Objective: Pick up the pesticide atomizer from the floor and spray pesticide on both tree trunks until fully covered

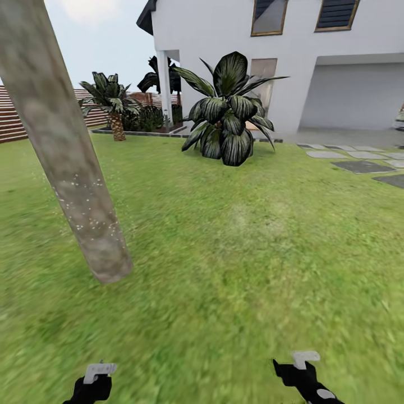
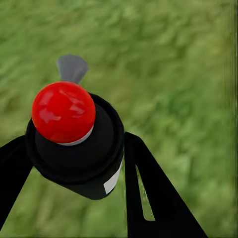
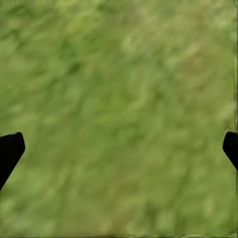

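Observation:
A thick pale tan-grey tree trunk [image 1: 70, 179] leans across the left of the head view. Its base meets the grass ahead and left of me, and white specks of pesticide [image 1: 92, 210] dot its lower part. My left gripper [image 2: 74, 144] is shut on the pesticide atomizer [image 2: 74, 148], a black bottle with a round red top and a grey tip. The gripper hangs low over the lawn [image 1: 235, 252], as does my right gripper [image 3: 121, 144], which is open with only grass between its fingers. Both arms' ends sit at the bottom edge of the head view, the left gripper [image 1: 92, 384] and the right gripper [image 1: 303, 373].
A large dark-leaved bush [image 1: 227, 112] stands ahead in front of the white house [image 1: 336, 84]. A small palm [image 1: 115, 106] and the brown slat fence [image 1: 11, 118] are far left. Grey stepping stones [image 1: 362, 165] lie at the right. Open grass stretches between me and the bush.

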`<state>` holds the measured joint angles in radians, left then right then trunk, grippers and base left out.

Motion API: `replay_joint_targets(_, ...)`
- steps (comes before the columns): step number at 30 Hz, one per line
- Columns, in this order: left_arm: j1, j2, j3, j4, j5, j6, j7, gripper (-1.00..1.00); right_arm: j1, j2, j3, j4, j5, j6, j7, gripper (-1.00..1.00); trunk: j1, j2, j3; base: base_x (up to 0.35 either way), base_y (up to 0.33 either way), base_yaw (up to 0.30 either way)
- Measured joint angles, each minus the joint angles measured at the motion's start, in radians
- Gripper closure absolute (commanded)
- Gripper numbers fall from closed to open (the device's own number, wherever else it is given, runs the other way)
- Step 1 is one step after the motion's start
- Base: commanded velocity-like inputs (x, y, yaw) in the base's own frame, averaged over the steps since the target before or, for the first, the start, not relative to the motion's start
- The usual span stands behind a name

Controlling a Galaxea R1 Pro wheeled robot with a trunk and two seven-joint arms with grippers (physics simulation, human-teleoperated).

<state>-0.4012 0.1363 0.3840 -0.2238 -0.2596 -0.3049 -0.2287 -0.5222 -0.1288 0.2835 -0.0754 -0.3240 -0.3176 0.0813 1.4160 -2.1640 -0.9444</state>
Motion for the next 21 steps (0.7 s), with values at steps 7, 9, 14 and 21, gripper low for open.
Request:
replay_joint_targets(7, 0.001, 0.000, 0.001, 0.000, -0.001, -0.002, 0.000, 1.00, 0.011, 0.000, 0.000, 0.000, -0.026, 0.000, 0.000, -1.00, 0.000, 0.000, 0.000, -0.255, 0.185, -0.280)
replay_joint_targets(9, 0.003, 0.001, 0.001, 0.000, -0.001, -0.002, 0.000, 1.00, 0.013, 0.001, 0.000, -0.001, -0.027, -0.001, 0.000, -1.00, 0.000, 0.000, 0.000, -0.274, 0.223, -0.281)
replay_joint_targets(14, 0.007, 0.005, 0.001, 0.000, 0.000, -0.003, 0.000, 1.00, 0.017, 0.001, 0.000, 0.000, -0.027, -0.001, 0.000, -1.00, 0.000, 0.000, 0.000, -0.248, 0.209, -0.281)
replay_joint_targets(21, 0.007, 0.006, 0.001, -0.001, 0.000, -0.005, 0.000, 1.00, 0.017, 0.001, 0.000, 0.000, -0.027, -0.001, 0.000, -1.00, 0.000, 0.000, 0.000, -0.028, 0.025, -0.282)
